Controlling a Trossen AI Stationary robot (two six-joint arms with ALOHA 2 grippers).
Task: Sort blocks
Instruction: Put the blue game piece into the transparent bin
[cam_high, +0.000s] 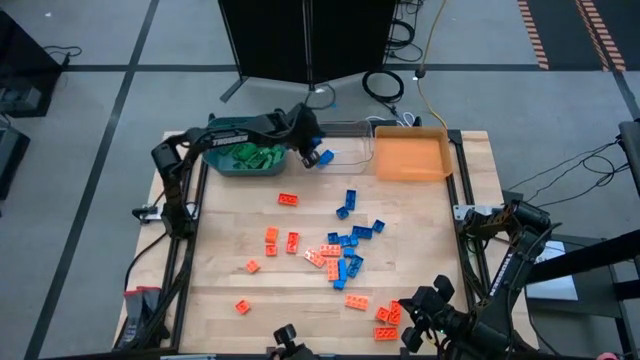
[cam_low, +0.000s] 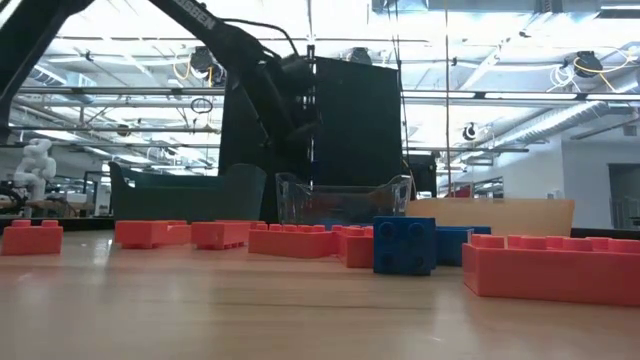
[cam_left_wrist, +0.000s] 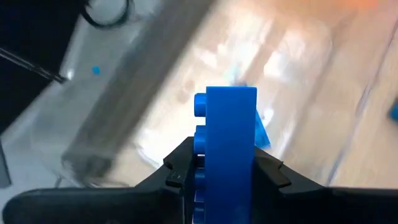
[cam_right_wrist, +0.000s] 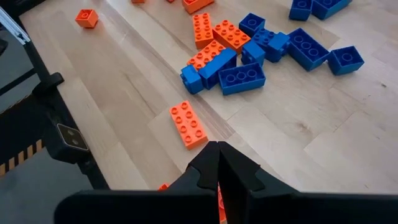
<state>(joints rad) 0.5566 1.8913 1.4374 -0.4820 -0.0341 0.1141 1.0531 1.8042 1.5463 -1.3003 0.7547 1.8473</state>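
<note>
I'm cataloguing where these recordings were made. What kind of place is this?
Probably a robotics lab or workshop in an open industrial hall: the low view shows a high ceiling with exposed beams and lights, and the wooden table stands on a taped floor with loose cables.

Light wooden table (cam_high: 220, 250). Along its far edge sit three bins: teal bin (cam_high: 240, 160), clear bin (cam_high: 345, 145) just beside it, orange bin (cam_high: 411, 155) next. Blue blocks (cam_high: 352, 235) and orange-red blocks (cam_high: 285, 240) lie scattered on the bare wood nearer than the clear bin; more orange-red ones (cam_high: 388, 320) lie by the near edge.
</note>
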